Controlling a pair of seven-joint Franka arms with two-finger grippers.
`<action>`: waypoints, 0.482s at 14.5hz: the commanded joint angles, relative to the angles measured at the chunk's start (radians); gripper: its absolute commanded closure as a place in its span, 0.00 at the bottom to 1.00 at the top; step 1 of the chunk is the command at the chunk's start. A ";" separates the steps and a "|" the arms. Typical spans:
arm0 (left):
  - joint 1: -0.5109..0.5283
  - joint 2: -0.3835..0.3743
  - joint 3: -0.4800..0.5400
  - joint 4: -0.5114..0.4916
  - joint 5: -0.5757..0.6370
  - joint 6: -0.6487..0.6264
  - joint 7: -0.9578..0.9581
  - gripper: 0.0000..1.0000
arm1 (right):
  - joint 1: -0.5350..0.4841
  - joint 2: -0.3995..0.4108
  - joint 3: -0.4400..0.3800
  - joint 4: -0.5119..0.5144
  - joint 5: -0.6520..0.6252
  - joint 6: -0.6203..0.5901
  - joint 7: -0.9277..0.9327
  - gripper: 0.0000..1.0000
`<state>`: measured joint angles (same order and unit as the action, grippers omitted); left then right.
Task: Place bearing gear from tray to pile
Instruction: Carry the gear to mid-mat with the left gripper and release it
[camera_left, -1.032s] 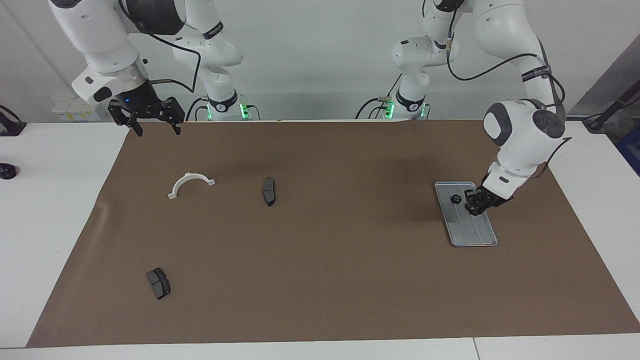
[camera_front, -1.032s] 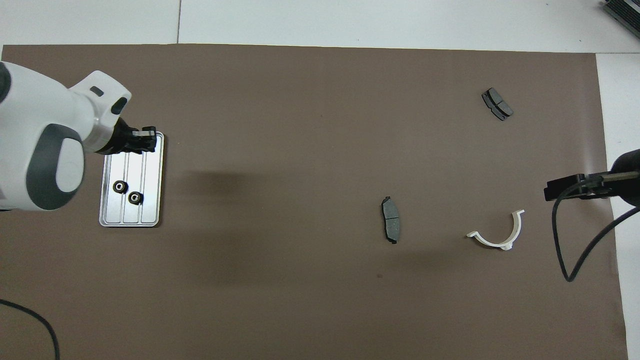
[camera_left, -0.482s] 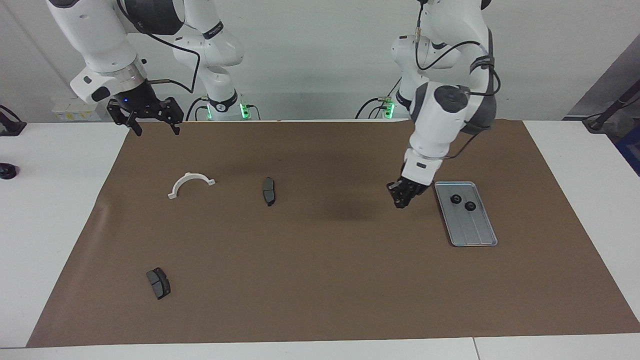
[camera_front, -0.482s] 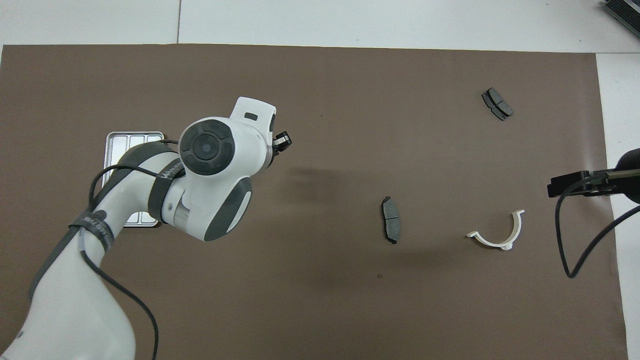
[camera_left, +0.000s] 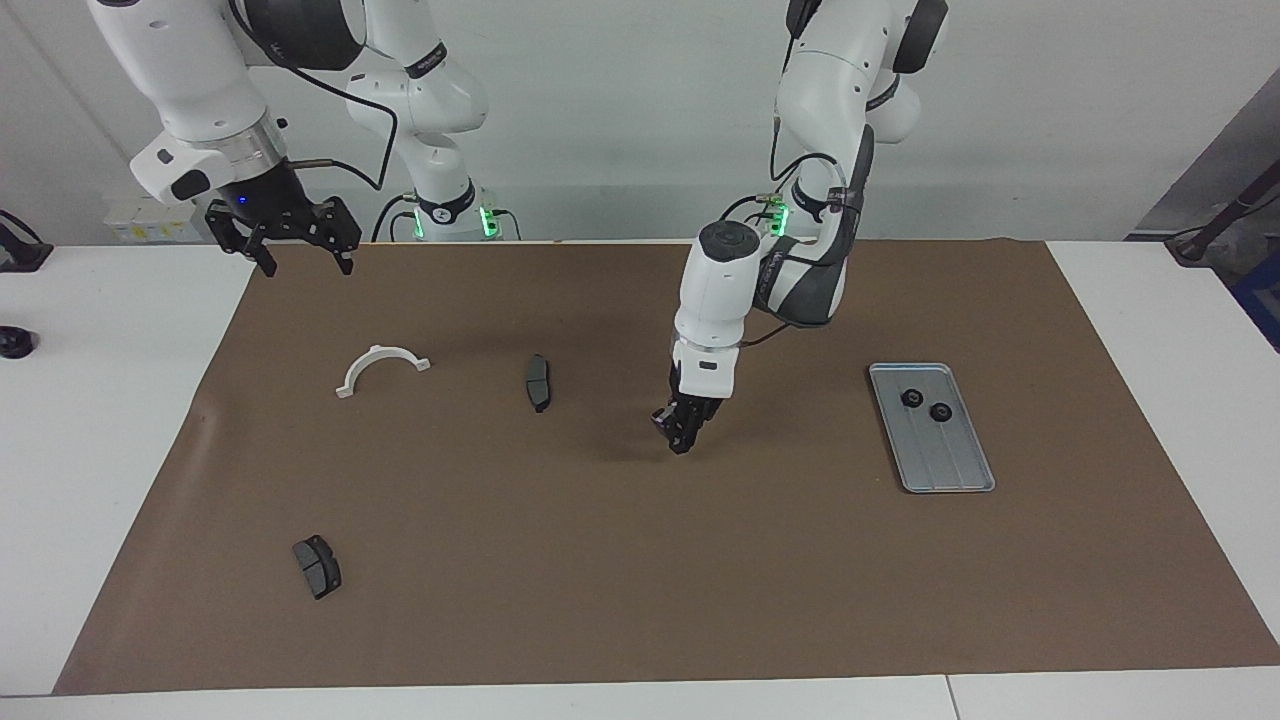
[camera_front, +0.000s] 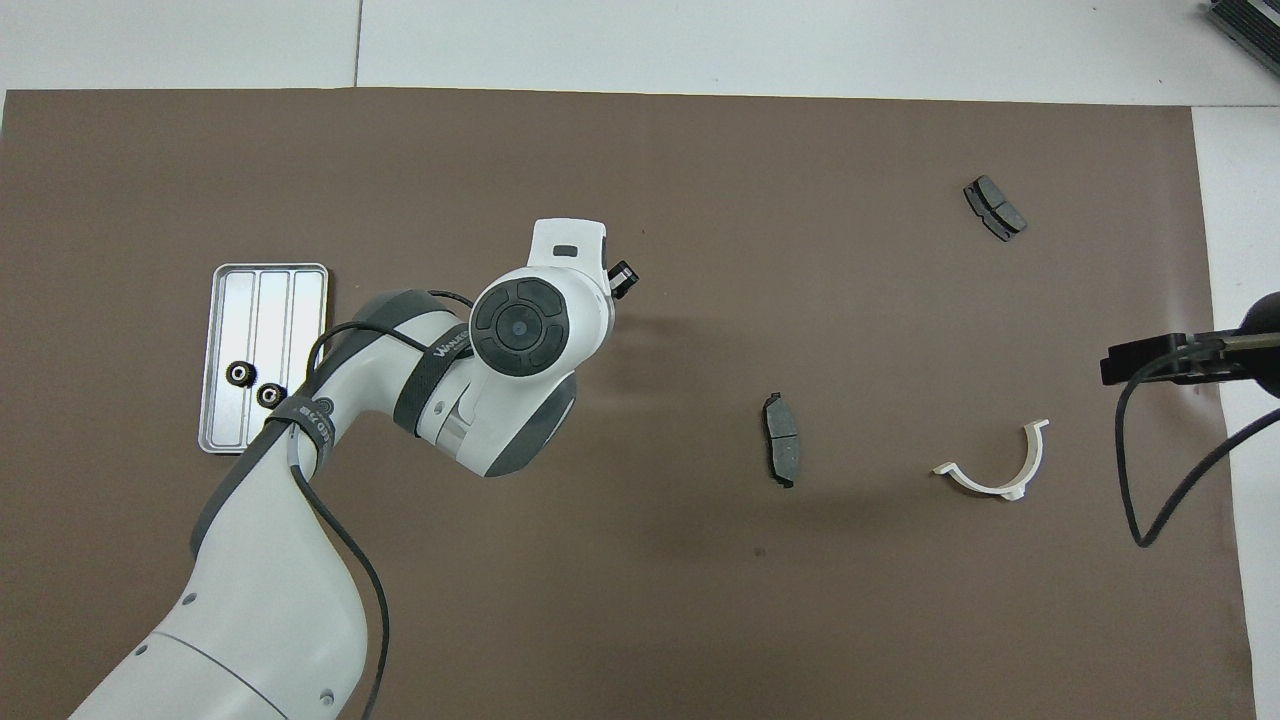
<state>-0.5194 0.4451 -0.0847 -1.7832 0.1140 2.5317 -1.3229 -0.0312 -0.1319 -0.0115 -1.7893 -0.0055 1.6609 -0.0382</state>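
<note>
The left gripper (camera_left: 682, 432) is hanging low over the bare brown mat (camera_left: 640, 560), about midway between the tray (camera_left: 958, 470) and the nearer brake pad (camera_left: 538, 383). Its fingers are pinched together and pointing down at the mat. Whether a bearing gear is sitting between the tips I can't make out from here; the black fingertips are hiding whatever is in there.

The silver tray is lying flat toward the left arm's end of the table, its long axis and its ridges running away from the robots, slightly slanted in the facing view. Two small black gears (camera_left: 911, 398) (camera_left: 940, 411) are sitting side by side in the end of the tray nearer the robots, close together without touching, each lying flat with its bore facing up. The rest of the tray is showing bare metal.

The right gripper (camera_left: 298, 252) is waiting in the air above the mat's corner at the right arm's end, its jaws spread wide and holding nothing.

A white half-ring bracket (camera_left: 381, 366) is lying on the mat near the right arm's end, arch toward the robots. The nearer brake pad is lying beside it toward the middle, and a second brake pad (camera_left: 317, 566) is lying well apart, farther from the robots.
</note>
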 joint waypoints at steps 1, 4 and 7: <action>-0.017 0.004 0.019 -0.050 0.026 0.089 -0.036 0.88 | -0.021 -0.009 0.005 -0.016 0.024 0.016 0.017 0.00; -0.013 0.004 0.019 -0.061 0.026 0.102 -0.038 0.84 | -0.021 -0.009 0.005 -0.018 0.025 0.016 0.018 0.00; -0.010 -0.003 0.017 -0.102 0.026 0.145 -0.027 0.77 | -0.024 -0.011 0.004 -0.022 0.027 0.014 0.053 0.00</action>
<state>-0.5193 0.4571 -0.0815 -1.8428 0.1155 2.6230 -1.3316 -0.0404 -0.1317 -0.0125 -1.7922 -0.0017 1.6609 -0.0211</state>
